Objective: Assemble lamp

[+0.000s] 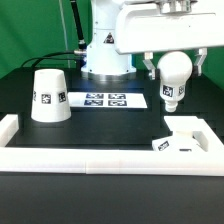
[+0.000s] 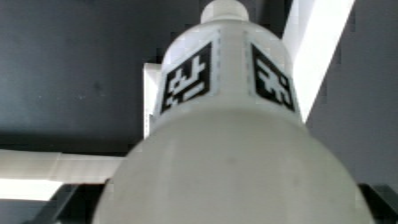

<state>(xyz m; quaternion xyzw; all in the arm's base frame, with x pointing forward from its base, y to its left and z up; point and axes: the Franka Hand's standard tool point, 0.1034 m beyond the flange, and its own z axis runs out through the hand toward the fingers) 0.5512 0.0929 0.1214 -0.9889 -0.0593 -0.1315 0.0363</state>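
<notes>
Table: I see a black table (image 1: 110, 200) under everything, with the arm (image 1: 105, 40) reaching over it from the back.
Rail: a long white rail (image 1: 100, 158) runs along the front edge, below the gripper and nearer the camera than it.
Marker board: the flat white marker board (image 1: 107, 99) lies below the gripper and off to the exterior view's left of it.
Shade: the cone-shaped shade (image 1: 49, 96) stands upright on the table, well apart from the gripper, past the marker board toward the exterior view's left.
Base: the flat square base (image 1: 186, 137) rests against the rail, below the gripper and slightly toward the exterior view's right; nothing is mounted on it yet.
Bulb: the bulb (image 1: 174, 75) hangs in the air between the gripper's fingers, rounded end up and tagged stem down; the wrist view is almost filled by the bulb (image 2: 222, 120), its tags facing out.
Gripper: the gripper (image 1: 174, 68) is closed on the bulb, carrying it clear of the table.
Step in hand: I judge this as carrying the bulb to the base.
Next move: I would centre the bulb's stem over the base, keep it plumb, then lower it gently; I cannot make out the socket from here.
</notes>
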